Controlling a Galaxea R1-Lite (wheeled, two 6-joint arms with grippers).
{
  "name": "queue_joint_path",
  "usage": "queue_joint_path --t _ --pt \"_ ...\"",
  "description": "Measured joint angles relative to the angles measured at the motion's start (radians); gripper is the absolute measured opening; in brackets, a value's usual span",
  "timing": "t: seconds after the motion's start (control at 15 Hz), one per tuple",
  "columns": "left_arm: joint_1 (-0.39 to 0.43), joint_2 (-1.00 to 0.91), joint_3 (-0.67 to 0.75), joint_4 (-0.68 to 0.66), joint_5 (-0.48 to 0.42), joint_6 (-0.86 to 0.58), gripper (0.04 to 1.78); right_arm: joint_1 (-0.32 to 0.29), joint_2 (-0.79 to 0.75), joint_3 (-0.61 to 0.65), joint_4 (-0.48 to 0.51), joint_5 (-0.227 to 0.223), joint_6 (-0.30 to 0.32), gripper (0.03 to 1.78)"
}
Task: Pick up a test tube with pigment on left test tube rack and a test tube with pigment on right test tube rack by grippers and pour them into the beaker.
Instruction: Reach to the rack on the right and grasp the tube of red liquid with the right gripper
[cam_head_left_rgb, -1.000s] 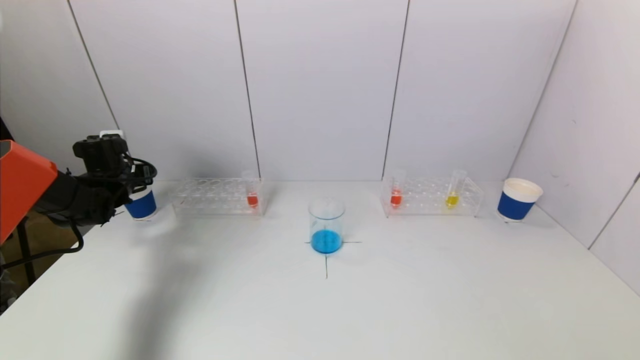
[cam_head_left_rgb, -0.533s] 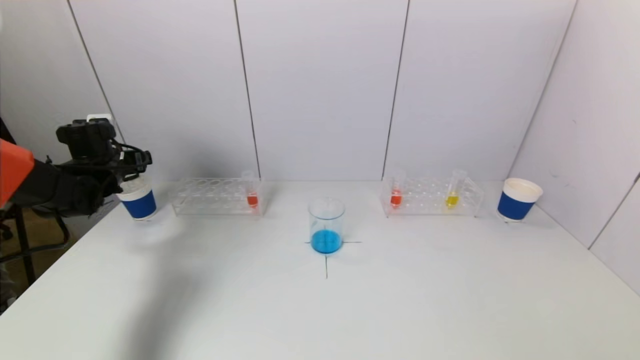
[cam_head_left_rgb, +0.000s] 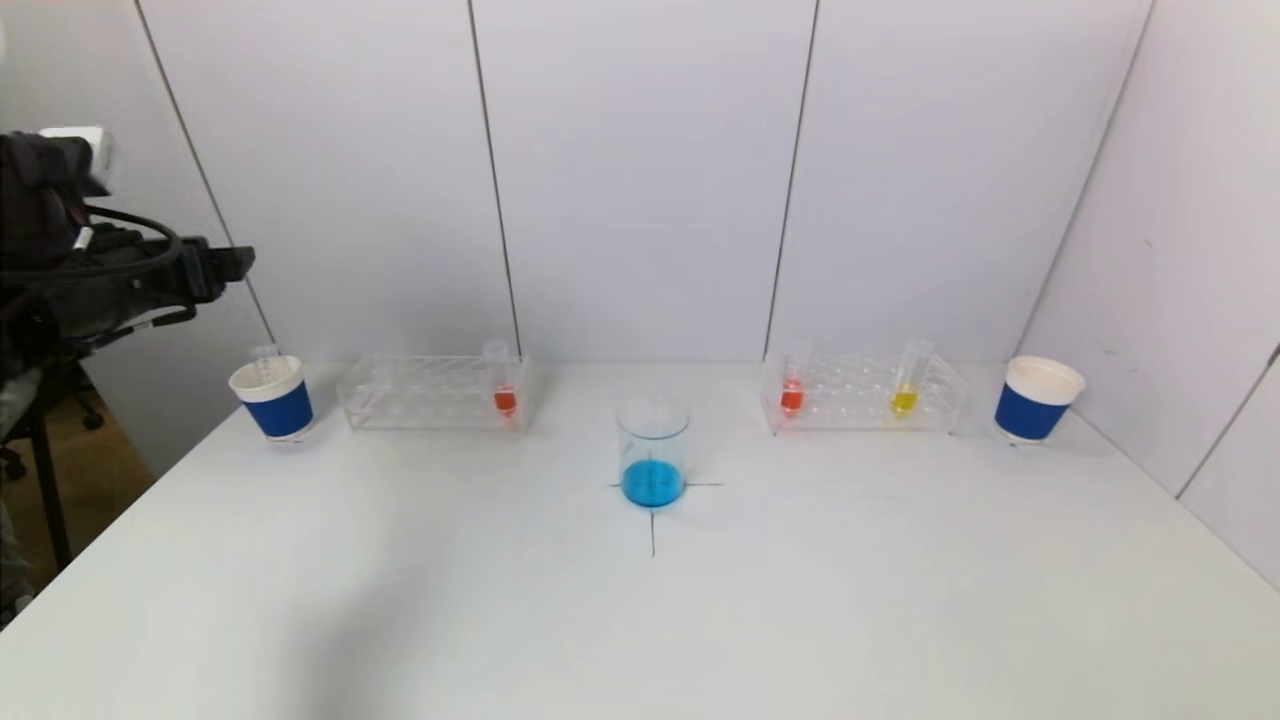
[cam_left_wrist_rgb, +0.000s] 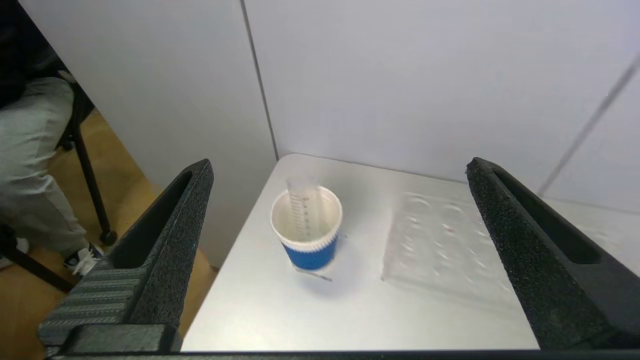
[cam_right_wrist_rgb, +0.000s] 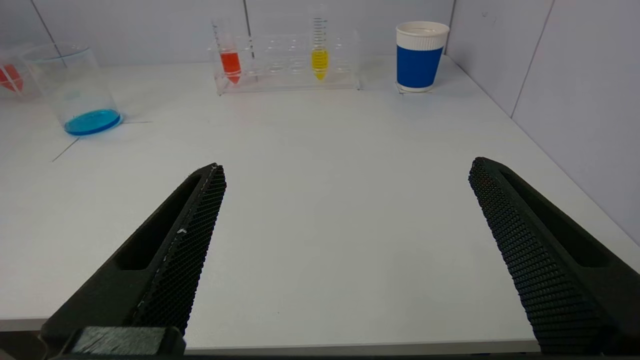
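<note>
The glass beaker (cam_head_left_rgb: 653, 450) holds blue liquid at the table's centre. The left rack (cam_head_left_rgb: 430, 393) holds one orange-pigment tube (cam_head_left_rgb: 503, 385). The right rack (cam_head_left_rgb: 865, 393) holds an orange tube (cam_head_left_rgb: 792, 385) and a yellow tube (cam_head_left_rgb: 907, 385). My left gripper (cam_left_wrist_rgb: 340, 165) is open and empty, raised high above the table's far left corner (cam_head_left_rgb: 228, 264). Below it an empty test tube (cam_left_wrist_rgb: 304, 207) stands in the left blue cup (cam_left_wrist_rgb: 307, 235). My right gripper (cam_right_wrist_rgb: 347, 167) is open and empty, low over the near right table edge, out of the head view.
A second blue-and-white paper cup (cam_head_left_rgb: 1037, 400) stands at the far right, beside the right rack. White walls close the back and right sides. A chair and a seated person's leg (cam_left_wrist_rgb: 30, 150) are past the table's left edge.
My left arm has risen and drawn back to the left, away from the left blue cup. The empty tube stays standing in that cup.
</note>
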Motion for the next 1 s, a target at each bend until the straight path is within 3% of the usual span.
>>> queue_joint_path --t 0.6,1.0 --pt "-0.154 -0.631 0.261 0.409 -0.053 -0.021 1.76 0.0 0.0 0.0 0.0 0.0 0.0 1.77" --pt "-0.177 -1.009 0.42 0.602 -0.042 -0.011 1.76 0.0 0.0 0.0 0.0 0.0 0.0 1.77"
